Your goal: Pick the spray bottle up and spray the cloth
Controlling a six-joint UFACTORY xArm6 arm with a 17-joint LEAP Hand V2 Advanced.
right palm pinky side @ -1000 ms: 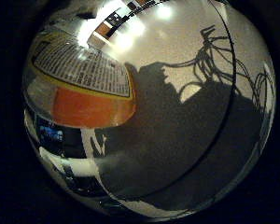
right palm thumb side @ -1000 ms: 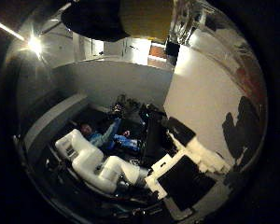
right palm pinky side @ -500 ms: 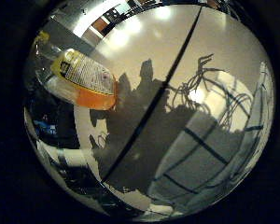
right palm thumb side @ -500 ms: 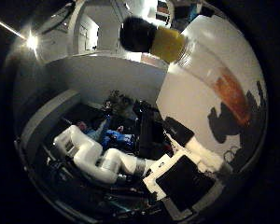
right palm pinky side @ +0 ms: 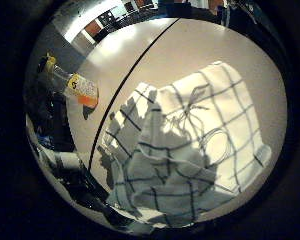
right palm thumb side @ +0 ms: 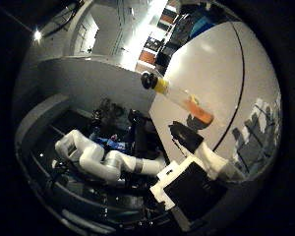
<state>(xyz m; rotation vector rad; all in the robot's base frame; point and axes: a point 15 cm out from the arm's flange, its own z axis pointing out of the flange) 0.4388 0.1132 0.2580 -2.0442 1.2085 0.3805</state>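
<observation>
Bottle [right palm pinky side: 79, 89] and cloth [right palm pinky side: 190, 155] are being seen on table [right palm pinky side: 200, 45].
Bottle is standing apart from cloth; hand's [right palm thumb side: 196, 182] grip cannot be told.

Cloth [right palm pinky side: 190, 150] is seen as white w/ dark blue grid checks. Bottle [right palm thumb side: 184, 102] is shown clear w/ orange liquid, yellow collar, black top; label is yellow & white. Table [right palm pinky side: 190, 55] is white w/ one dark seam line.

Pale table [right palm pinky side: 155, 55] with 1 dark seam, grey wall [right palm thumb side: 93, 81], bright ceiling lamp [right palm thumb side: 37, 35].
</observation>
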